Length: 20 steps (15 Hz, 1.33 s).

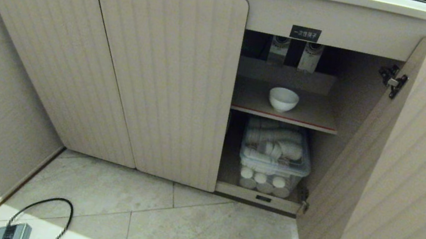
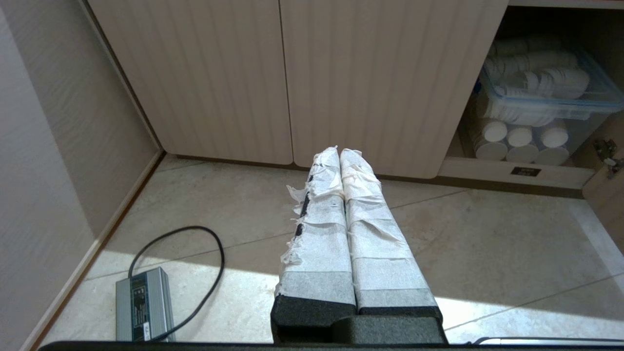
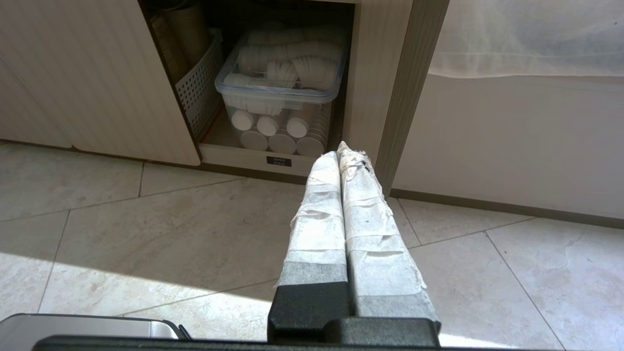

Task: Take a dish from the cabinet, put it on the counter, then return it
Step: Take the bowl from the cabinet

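Pale floor tiles (image 1: 185, 228) run up to the cabinet (image 1: 158, 79), its right door swung open. The dish (image 1: 283, 99) sits mid-shelf on the red-edged shelf (image 1: 283, 118) — above a cup-filled plastic box (image 1: 275, 159). Left gripper (image 2: 340, 152) and right gripper (image 3: 342, 148) hang low over the floor, both clenched — empty.

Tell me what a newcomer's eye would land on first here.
First, the open cabinet with a lone white bowl on its red-edged upper shelf. Below it sits a clear lidded bin packed with stacked white cups. Both hands, left hand and right hand, are shut and empty above the tiled floor.
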Motion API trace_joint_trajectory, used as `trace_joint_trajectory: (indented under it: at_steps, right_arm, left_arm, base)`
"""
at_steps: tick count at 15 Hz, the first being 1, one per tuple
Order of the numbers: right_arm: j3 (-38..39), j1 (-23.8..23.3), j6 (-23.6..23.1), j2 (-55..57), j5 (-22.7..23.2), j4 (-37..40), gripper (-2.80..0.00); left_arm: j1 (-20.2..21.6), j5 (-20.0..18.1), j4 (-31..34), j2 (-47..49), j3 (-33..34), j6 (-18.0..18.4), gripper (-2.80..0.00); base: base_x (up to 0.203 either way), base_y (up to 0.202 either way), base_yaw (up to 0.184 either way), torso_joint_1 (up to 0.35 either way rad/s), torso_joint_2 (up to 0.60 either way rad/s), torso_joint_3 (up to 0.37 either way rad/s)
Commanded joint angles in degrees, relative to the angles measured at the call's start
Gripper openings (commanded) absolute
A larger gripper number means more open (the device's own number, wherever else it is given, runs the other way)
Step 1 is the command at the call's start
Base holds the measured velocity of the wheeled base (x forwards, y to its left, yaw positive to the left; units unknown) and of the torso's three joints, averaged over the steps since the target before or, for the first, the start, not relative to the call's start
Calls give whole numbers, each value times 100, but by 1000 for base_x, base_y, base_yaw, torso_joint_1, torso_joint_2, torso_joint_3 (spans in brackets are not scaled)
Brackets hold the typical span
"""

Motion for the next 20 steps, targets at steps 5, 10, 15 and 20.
trace_joint_trajectory:
  at_steps: [5, 10, 15, 20]
  right_arm:
    - [0, 1, -5, 0, 2, 1, -280]
    - [0, 1, -5, 0, 2, 1, -280]
    - [0, 1, -5, 0, 2, 1, -280]
    - [0, 1, -5, 0, 2, 1, -280]
  left_arm:
    - [0, -5, 0, 0, 5, -2, -280]
    - [0, -4, -9, 0, -4, -2, -280]
    - [0, 4, -9, 0, -4, -2, -280]
    - [0, 4, 0, 0, 5, -2, -280]
  base:
    - [0, 0, 0, 0, 0, 0]
    - [0, 0, 0, 0, 0, 0]
    - [0, 0, 0, 0, 0, 0]
    - [0, 0, 0, 0, 0, 0]
